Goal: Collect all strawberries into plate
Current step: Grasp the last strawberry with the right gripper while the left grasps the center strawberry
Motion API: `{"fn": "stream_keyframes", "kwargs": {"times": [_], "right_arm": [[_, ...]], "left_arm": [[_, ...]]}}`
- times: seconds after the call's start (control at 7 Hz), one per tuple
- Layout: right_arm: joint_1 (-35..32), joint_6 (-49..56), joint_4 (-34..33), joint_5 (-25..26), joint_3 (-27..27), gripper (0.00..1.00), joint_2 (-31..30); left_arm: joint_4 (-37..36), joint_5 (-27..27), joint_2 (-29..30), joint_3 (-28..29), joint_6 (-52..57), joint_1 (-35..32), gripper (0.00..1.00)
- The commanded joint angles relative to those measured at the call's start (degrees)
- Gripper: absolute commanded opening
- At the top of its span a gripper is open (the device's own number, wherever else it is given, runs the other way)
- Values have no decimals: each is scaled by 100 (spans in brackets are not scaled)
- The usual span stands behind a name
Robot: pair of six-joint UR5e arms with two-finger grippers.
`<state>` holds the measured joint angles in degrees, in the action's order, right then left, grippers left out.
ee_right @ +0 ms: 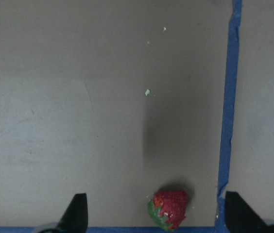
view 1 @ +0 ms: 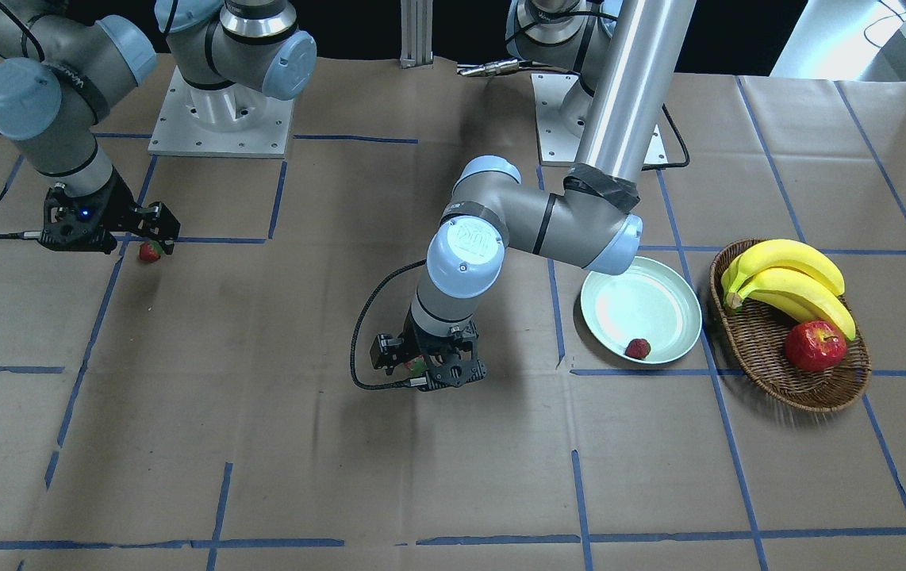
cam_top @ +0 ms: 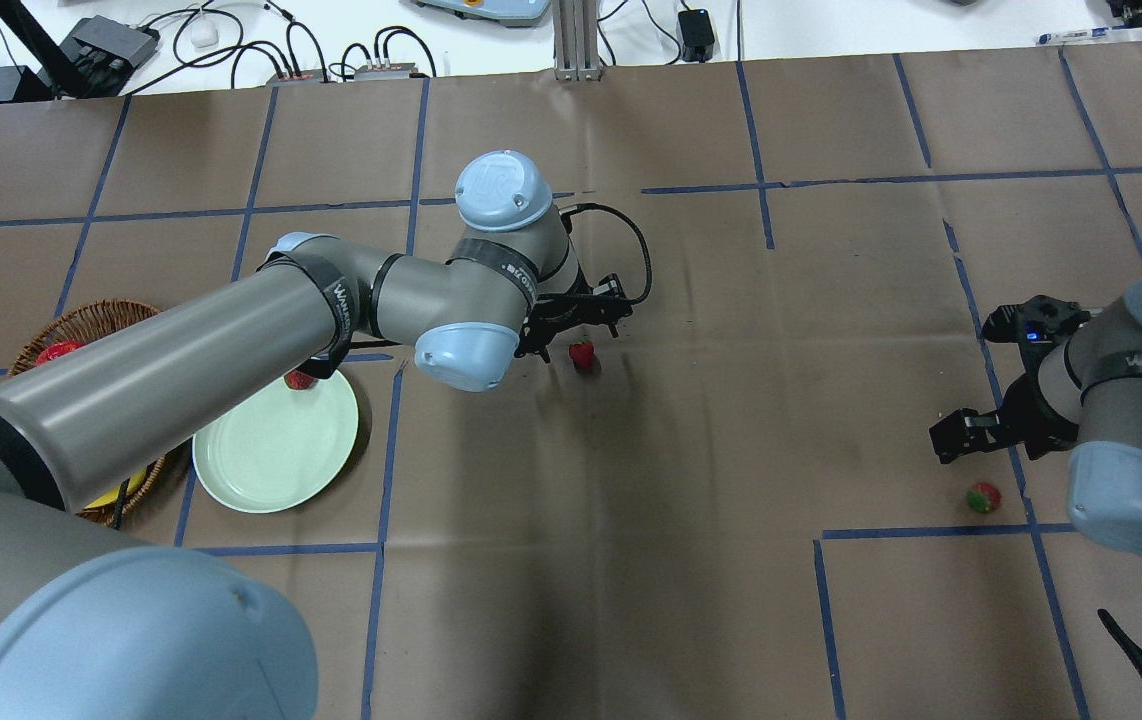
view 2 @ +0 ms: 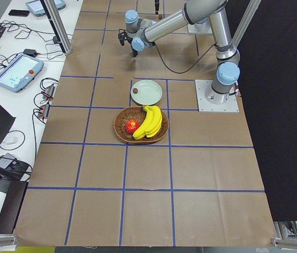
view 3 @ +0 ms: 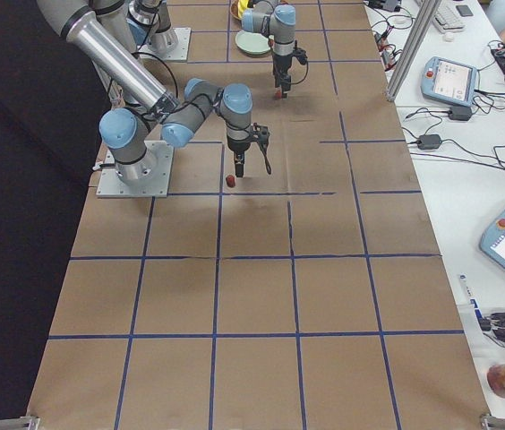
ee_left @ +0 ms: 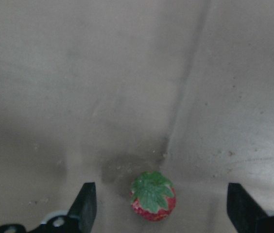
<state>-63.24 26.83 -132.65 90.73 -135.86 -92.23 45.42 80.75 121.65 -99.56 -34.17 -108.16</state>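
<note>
One strawberry [view 1: 638,348] lies in the pale green plate [view 1: 663,297] near its rim. A second strawberry [ee_left: 153,195] lies on the paper between the fingers of my open left gripper [ee_left: 162,206], which stands over it at table centre [cam_top: 571,335]. A third strawberry [ee_right: 169,208] lies beside a blue tape line, between the spread fingers of my open right gripper [ee_right: 159,213]. In the overhead view this berry [cam_top: 982,497] sits just below the right gripper [cam_top: 971,435]. Neither gripper holds anything.
An oval wicker basket [view 1: 810,396] stands beside the plate and holds bananas [view 1: 790,277] and a red apple [view 1: 815,346]. The left arm's forearm reaches over the plate and basket in the overhead view. Brown paper with blue tape lines covers the table.
</note>
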Motion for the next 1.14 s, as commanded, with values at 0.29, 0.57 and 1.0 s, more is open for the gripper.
{"fn": "stream_keyframes", "kwargs": {"times": [0.29, 0.57, 1.0], "right_arm": [[40, -20, -244, 85, -107, 81, 487], [40, -11, -218, 278, -107, 71, 495], [40, -20, -34, 331, -98, 30, 495]], "left_arm": [[55, -16, 43, 24, -2, 14, 5], [81, 2, -114, 41, 120, 66, 0], [1263, 780, -1149, -308, 2949, 951, 0]]}}
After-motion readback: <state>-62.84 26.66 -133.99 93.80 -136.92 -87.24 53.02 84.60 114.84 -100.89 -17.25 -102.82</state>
